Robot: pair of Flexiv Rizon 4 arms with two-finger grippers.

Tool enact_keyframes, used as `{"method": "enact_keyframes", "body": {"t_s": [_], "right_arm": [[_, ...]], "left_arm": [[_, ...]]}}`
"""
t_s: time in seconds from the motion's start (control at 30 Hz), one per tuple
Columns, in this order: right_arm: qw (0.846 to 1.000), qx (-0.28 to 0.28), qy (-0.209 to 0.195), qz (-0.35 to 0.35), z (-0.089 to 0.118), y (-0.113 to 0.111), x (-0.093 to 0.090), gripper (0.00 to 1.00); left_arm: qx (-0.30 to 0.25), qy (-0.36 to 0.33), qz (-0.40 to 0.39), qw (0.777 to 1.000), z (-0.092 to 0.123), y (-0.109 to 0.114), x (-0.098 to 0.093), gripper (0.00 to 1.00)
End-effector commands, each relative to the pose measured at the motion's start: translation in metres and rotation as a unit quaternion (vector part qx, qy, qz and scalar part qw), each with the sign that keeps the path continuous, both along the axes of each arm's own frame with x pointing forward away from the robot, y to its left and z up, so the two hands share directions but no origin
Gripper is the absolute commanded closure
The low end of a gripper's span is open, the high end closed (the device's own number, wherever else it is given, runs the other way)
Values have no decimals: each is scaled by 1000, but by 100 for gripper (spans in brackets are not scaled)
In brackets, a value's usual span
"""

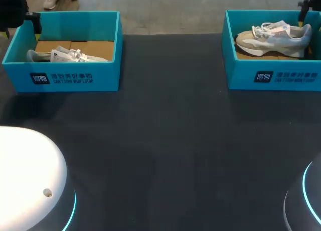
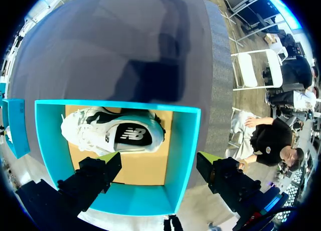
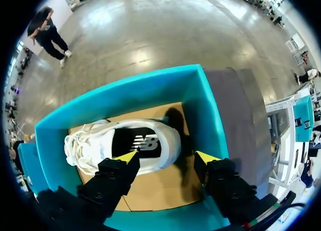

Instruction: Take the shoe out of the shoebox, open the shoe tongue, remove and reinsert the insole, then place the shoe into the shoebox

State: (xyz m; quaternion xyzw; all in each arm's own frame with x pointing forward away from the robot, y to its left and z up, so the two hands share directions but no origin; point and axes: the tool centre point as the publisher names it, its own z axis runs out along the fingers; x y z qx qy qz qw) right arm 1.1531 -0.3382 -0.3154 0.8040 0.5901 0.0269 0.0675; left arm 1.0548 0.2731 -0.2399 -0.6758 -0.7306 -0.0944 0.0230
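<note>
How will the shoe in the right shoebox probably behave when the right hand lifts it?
The shoe has a thick sole and soft-looking upper, so it is probably light, and the upper may yield when squeezed. Its loose laces could dangle and catch the shoebox wall. The right hand hovers open above it.

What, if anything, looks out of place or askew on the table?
Nothing stands out. The left shoe sits in the left shoebox, the right shoe in the right shoebox; left gripper and right gripper hang open above.
</note>
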Motion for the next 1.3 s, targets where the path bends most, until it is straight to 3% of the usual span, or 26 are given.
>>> {"method": "enact_keyframes", "body": {"t_s": [0.03, 0.5, 0.67, 0.73, 1.0, 1.3], "right_arm": [[1000, -4, 7, -1, -10, -2, 7, 35], [1000, -12, 22, 5, -32, -6, 13, 44], [999, -16, 34, 7, -44, -7, 14, 38], [999, -14, 38, 7, -48, -7, 13, 42], [999, -13, 50, 4, -63, -8, 13, 37], [998, -19, 58, 2, -68, -11, 13, 51]], "left_arm": [[0, -1, 0, 1000, 0, 0, -1, 0], [0, -1, 0, 1000, 0, 0, -1, 0], [0, -1, 0, 1000, 0, 0, -1, 0], [0, -1, 0, 1000, 0, 0, -1, 0], [0, -1, 0, 1000, 0, 0, -1, 0], [0, -1, 0, 1000, 0, 0, -1, 0]]}}
